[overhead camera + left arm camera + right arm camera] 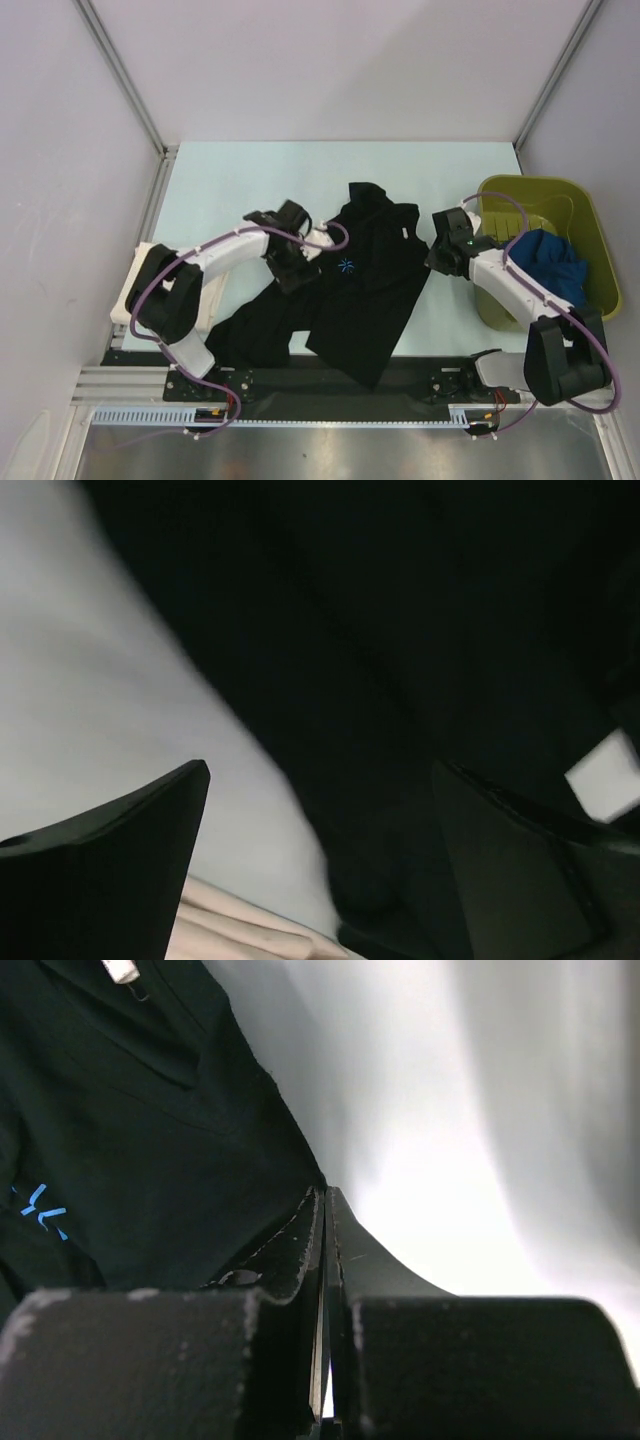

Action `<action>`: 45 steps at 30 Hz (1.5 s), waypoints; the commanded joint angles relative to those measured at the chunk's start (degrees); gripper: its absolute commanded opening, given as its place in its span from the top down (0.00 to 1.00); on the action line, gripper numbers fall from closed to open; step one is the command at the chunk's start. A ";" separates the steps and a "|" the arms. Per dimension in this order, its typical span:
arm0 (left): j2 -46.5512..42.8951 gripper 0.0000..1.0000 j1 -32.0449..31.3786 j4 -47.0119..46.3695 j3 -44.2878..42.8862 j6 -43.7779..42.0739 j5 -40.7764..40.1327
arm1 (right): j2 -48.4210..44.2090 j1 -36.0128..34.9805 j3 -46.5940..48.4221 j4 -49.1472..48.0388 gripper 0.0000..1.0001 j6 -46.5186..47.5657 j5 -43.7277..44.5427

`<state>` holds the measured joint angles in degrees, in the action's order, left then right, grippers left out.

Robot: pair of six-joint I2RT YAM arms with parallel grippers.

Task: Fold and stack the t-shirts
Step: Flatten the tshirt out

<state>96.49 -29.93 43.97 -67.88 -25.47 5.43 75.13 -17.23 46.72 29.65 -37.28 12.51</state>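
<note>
Right wrist: right pincer point(325, 1195) clenched at black t-shirt point(150, 1140) edge; left pincer point(322, 770) wide apart.

- An olive-green plastic bin point(592, 222) stands at the right of the top view, at the table's right edge beside the side wall.
- The pale table point(240, 180) fills the middle of the frame.
- White walls point(330, 60) close in the back and both sides.
- A metal corner post point(120, 75) slants across the upper left.
- A brushed metal strip point(330, 455) runs along the bottom edge.
</note>
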 commanded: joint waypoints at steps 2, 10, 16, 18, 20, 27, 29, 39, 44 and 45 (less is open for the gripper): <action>-4.03 0.00 -5.57 1.30 6.86 1.65 -0.50 | -4.11 1.15 -0.23 4.19 1.00 3.53 3.39; -1.92 0.75 -8.39 -1.43 11.28 1.48 -4.11 | -8.15 1.85 -1.10 6.91 1.00 3.88 3.13; -7.89 1.00 -4.80 0.32 6.63 -1.59 -3.16 | -11.06 1.94 -2.77 9.28 1.00 4.32 3.22; -8.16 1.00 -1.81 1.21 2.06 -2.56 1.04 | -12.02 1.94 -3.30 9.90 1.00 4.32 3.48; -6.67 0.99 3.46 2.44 -3.36 -3.09 4.04 | -12.55 1.94 -4.27 9.99 1.00 4.32 3.31; 6.50 0.74 12.00 0.35 -16.92 -5.29 10.92 | -11.42 0.89 -4.89 6.74 1.00 3.62 1.72; 11.86 0.67 12.62 -1.68 -22.10 -1.45 6.19 | -10.28 0.80 -4.18 5.95 1.00 3.70 1.64; 6.32 0.27 13.95 -2.47 -22.95 5.09 -6.14 | -10.79 0.54 -3.91 5.60 1.00 3.79 0.94; -8.31 0.26 5.08 -4.32 0.08 0.52 -8.51 | -13.43 0.36 -5.59 6.03 1.00 3.26 -0.03; -9.90 0.26 2.10 -4.67 2.64 0.25 -8.86 | -13.69 0.45 -5.76 6.12 1.00 3.26 -0.21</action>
<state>92.92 -20.99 40.16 -72.25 -22.59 -2.39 63.46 -16.47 41.36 36.27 -33.87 12.67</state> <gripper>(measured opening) 0.736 0.009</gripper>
